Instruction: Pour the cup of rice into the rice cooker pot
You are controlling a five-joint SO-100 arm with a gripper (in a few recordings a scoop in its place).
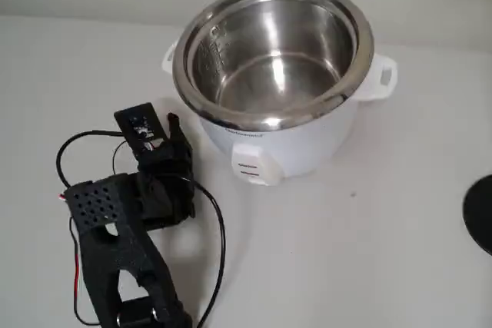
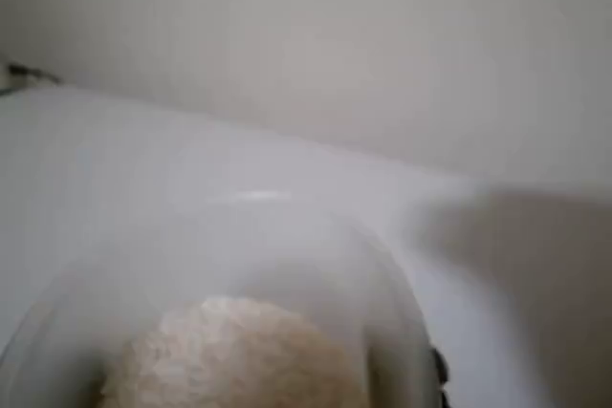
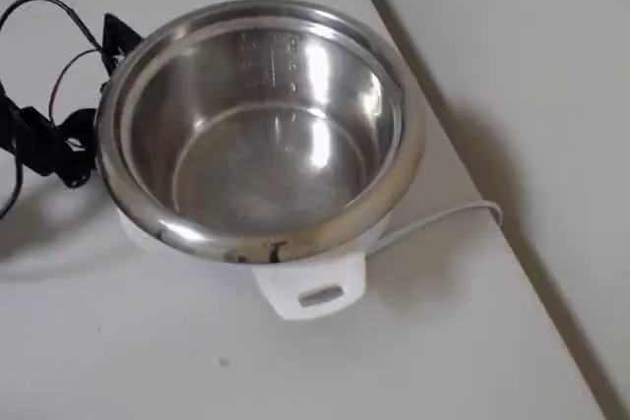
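Cup of rice [image 2: 229, 351] directly beneath wrist camera | gripper [image 1: 171, 130] state unclear | pot [image 1: 273, 51] empty

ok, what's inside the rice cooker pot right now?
Nothing visible: the rice cooker pot shows bare steel and embossed level marks. The rice sits in the cup, wrist view. The cup's base is out of frame.
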